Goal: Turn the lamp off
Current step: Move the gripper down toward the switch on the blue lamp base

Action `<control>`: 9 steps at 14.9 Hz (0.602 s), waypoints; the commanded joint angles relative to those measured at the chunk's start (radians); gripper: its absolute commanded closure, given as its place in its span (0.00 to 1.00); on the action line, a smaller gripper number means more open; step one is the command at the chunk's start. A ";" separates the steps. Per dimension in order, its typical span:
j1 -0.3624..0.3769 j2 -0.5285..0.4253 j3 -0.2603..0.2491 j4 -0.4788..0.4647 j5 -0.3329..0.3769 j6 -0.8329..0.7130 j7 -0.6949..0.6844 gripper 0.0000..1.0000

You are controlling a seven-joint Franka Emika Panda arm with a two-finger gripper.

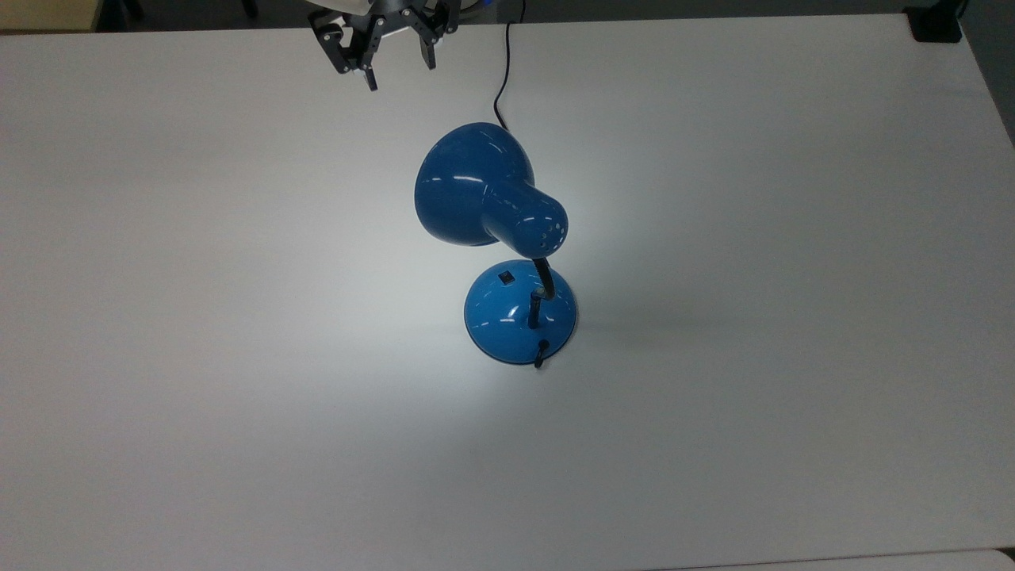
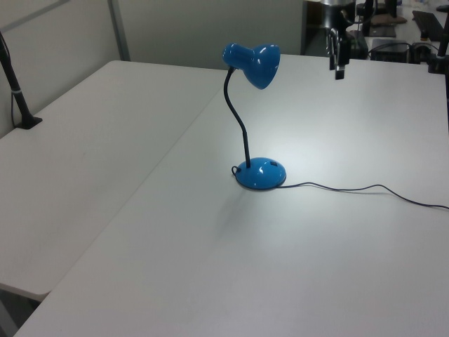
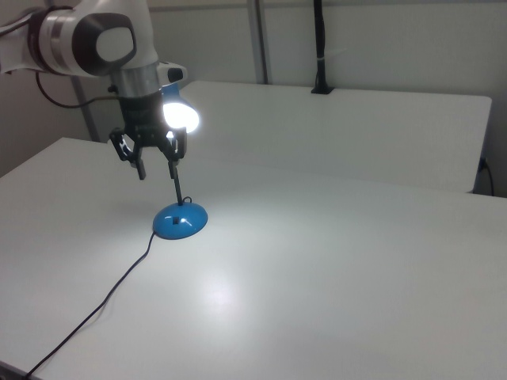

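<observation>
The blue lamp stands mid-table and is lit, its bulb [image 3: 181, 117] glowing and a bright pool on the table around it. Its cone shade [image 1: 476, 186] hangs over the round base [image 1: 519, 313], joined by a black gooseneck [image 2: 238, 119]. The small black switch [image 1: 505, 277] sits on the base's side toward the top view's upper edge. My gripper [image 1: 399, 70] hovers open and holds nothing, above the table near the top view's upper edge, well apart from the shade. It also shows in the left view [image 2: 337, 63] and the right view [image 3: 157, 170].
The lamp's black cord [image 1: 502, 71] runs from the base to the table's far edge, passing to the right of the gripper in the top view. A black clamp [image 1: 936, 24] sits at the top view's upper right corner. A second table [image 2: 77, 161] adjoins at the left view's left.
</observation>
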 commanded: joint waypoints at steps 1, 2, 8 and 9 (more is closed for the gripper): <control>0.004 -0.024 0.003 -0.084 -0.007 0.124 0.016 1.00; 0.001 -0.028 0.003 -0.119 -0.004 0.165 0.018 1.00; 0.007 -0.028 0.004 -0.297 0.077 0.423 0.076 1.00; 0.010 -0.024 0.004 -0.314 0.107 0.448 0.076 1.00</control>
